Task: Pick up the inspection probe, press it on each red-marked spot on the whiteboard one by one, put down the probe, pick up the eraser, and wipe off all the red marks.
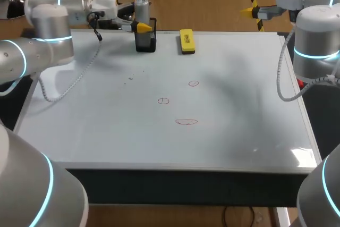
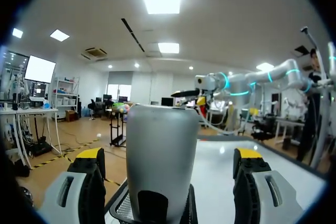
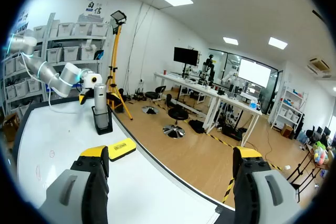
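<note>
The probe [image 1: 142, 9] is a grey cylinder standing upright in a black mesh holder [image 1: 146, 41] at the whiteboard's far edge. My left gripper [image 1: 139, 25] is open around it. In the left wrist view the probe [image 2: 160, 156] fills the gap in my left gripper [image 2: 170, 157], with space on both sides. The yellow eraser [image 1: 186, 41] lies just right of the holder. Three red marks [image 1: 186, 122] are drawn near the board's middle. My right gripper [image 1: 249, 10] hangs open beyond the far right corner; from my right gripper [image 3: 170, 157], the eraser [image 3: 121, 149] and probe [image 3: 100, 103] lie ahead to one side.
The whiteboard [image 1: 95, 126] covers most of the tabletop. A grey cable [image 1: 69, 86] from my left arm droops over its left part. A few faint specks [image 1: 131, 77] sit left of the marks.
</note>
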Available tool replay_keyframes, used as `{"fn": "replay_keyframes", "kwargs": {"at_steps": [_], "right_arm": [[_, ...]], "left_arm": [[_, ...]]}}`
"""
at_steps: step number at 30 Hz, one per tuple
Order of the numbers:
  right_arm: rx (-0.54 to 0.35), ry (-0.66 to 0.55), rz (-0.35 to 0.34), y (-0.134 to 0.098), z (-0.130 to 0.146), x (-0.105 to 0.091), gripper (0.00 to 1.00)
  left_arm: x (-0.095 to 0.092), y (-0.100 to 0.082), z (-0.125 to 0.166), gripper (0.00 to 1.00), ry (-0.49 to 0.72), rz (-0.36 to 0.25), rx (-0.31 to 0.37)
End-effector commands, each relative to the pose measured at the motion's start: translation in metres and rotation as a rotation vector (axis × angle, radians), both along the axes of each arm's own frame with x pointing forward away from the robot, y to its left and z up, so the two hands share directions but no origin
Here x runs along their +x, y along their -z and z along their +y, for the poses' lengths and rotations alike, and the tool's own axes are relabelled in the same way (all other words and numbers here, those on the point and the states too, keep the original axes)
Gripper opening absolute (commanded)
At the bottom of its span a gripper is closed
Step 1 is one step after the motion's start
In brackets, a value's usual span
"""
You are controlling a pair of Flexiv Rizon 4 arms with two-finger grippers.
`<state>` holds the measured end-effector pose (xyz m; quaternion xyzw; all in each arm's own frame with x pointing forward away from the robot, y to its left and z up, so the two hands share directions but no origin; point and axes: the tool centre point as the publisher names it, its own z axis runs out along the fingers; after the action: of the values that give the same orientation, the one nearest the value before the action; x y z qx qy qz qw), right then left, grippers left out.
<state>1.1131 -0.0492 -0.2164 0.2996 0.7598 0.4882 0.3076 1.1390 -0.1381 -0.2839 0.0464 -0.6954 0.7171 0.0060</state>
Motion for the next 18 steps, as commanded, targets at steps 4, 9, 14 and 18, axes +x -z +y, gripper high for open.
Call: {"fn": "replay_keyframes", "kwargs": {"at_steps": [4, 9, 14, 18], "right_arm": [[-0.001, -0.001, 0.002, -0.0001, -0.0002, 0.0005, 1.0], [-0.001, -0.001, 0.002, -0.0001, -0.0002, 0.0005, 1.0], [-0.001, -0.001, 0.002, -0.0001, -0.0002, 0.0005, 1.0], [-0.001, -0.001, 0.002, -0.0001, -0.0002, 0.0005, 1.0]], "left_arm": [[0.0067, 0.0032, -0.0015, 1.0, 0.008, -0.004, 0.003], [0.0079, 0.0051, 0.0011, 1.0, 0.003, -0.002, 0.025], [0.0093, 0.0058, 0.0034, 0.45, -0.005, 0.0, 0.022], [0.0097, 0.0052, 0.0058, 0.18, -0.013, -0.001, 0.023]]}}
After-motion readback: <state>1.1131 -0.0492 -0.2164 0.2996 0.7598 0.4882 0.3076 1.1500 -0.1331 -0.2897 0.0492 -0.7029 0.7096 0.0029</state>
